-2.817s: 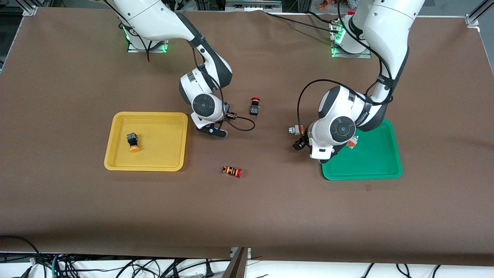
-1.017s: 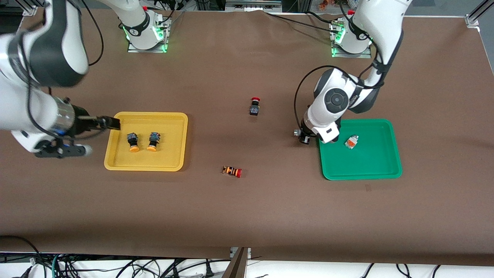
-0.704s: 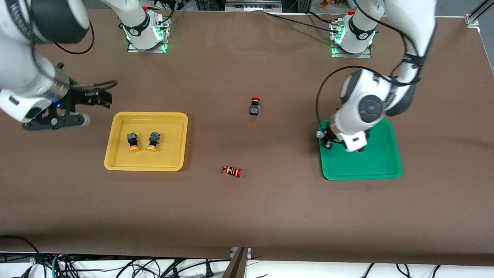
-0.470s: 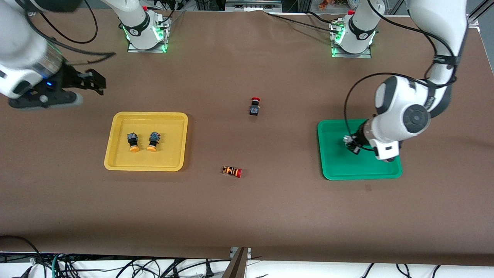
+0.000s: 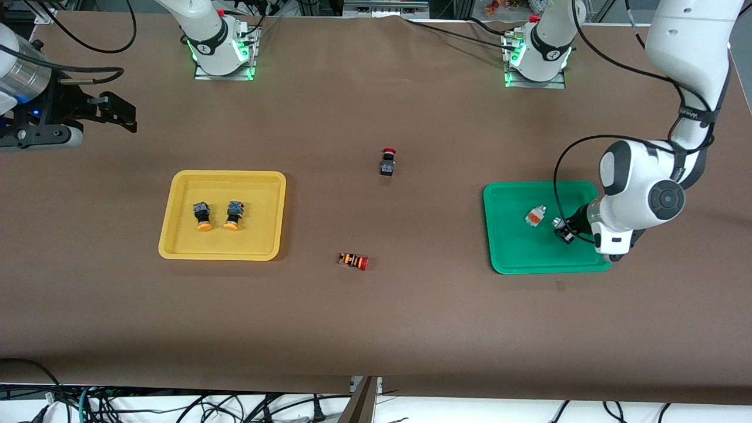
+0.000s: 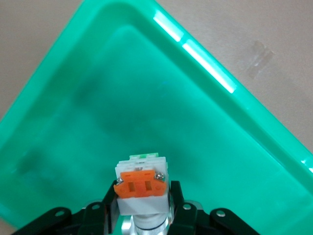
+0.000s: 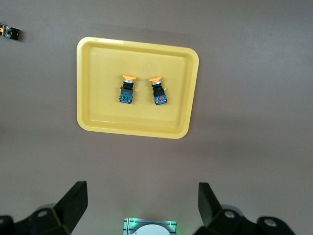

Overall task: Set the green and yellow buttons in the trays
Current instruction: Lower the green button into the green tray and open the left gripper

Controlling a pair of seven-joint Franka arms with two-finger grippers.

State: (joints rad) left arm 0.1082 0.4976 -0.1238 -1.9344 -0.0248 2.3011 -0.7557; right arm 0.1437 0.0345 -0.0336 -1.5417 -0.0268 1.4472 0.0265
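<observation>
My left gripper (image 5: 563,230) is half open and opening around a green button (image 6: 142,188) with a white-grey body and an orange part. The button is just above the green tray (image 5: 505,247), at the tray's left arm's end. The tray fills the left wrist view (image 6: 146,98). A second green button (image 5: 534,215) lies in that tray. Two yellow buttons (image 5: 202,215) (image 5: 233,214) lie side by side in the yellow tray (image 5: 258,200). They also show in the right wrist view (image 7: 128,89) (image 7: 157,90). My right gripper (image 5: 41,140) is open and empty, high above the table's right arm's end (image 7: 142,203).
A red-capped black-bodied button (image 5: 387,161) stands on the brown cloth between the trays. A red-capped striped button (image 5: 353,261) lies nearer to the front camera; it also shows at the edge of the right wrist view (image 7: 10,32).
My left gripper carried the green button across the green tray toward the left arm's end. My right gripper left the second yellow button in the yellow tray, then rose away, open.
</observation>
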